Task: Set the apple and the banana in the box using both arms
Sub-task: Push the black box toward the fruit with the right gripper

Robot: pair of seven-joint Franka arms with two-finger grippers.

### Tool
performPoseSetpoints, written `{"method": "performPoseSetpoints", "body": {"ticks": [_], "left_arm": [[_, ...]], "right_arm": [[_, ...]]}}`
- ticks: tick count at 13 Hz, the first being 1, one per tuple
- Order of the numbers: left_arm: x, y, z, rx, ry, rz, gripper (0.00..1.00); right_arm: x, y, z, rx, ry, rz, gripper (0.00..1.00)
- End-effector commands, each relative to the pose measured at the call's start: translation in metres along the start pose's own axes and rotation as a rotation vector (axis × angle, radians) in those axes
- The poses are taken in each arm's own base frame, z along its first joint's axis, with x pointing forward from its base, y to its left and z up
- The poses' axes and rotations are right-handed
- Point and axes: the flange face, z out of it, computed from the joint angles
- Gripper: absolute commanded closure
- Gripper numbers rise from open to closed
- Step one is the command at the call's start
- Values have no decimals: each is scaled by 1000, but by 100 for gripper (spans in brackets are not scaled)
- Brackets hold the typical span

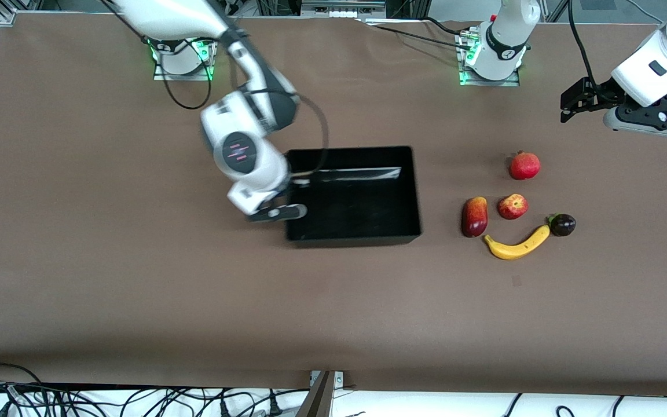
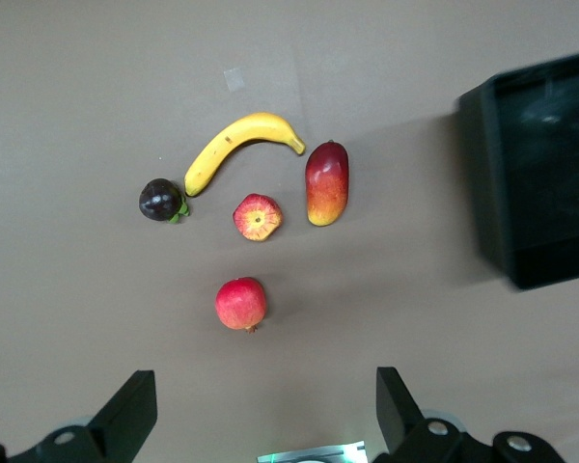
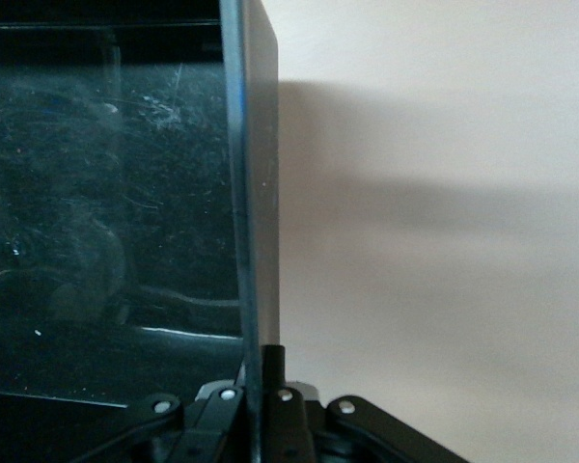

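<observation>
curved yellow banana [image 1: 517,245] nearest camera, small red-yellow apple [image 1: 512,207] beside it, both on table | glossy black plastic box [image 1: 412,191] empty | right gripper [image 3: 261,381] pinches box wall | left gripper [image 2: 261,410] spread wide, empty, above fruits | nothing placed yet

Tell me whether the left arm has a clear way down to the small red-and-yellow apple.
Probably yes. The left pincer hangs open and empty near the fruit, and nothing covers the small red-and-yellow apple, which sits apart from its neighbours.
</observation>
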Motion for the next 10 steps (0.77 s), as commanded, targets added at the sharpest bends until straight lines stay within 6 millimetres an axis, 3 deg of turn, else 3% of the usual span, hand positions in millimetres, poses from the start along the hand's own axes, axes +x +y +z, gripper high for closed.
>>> {"method": "performPoseSetpoints", "body": {"ticks": [1,4,5,6,7,9,10], "left_arm": [[4,1,-6,18,11,-6,0],[4,1,-6,17,11,-6,0],[4,2,-6,17,11,-4,0],[4,1,-6,18,11,-4,0],[4,1,-6,18,11,-4,0],[4,2,-6,17,11,-4,0],[4,2,-6,17,11,-4,0]], "right_arm": [[-5,-57,27,40,37,5,100],[-15,-68,69,16,12,0,100],[-15,-71,71,21,24,-5,32],[-17,-75,70,24,36,-23,0],[-15,-72,58,28,39,-24,0],[-16,-72,11,52,64,-23,0],[-15,-61,-21,45,66,-16,0]]}}
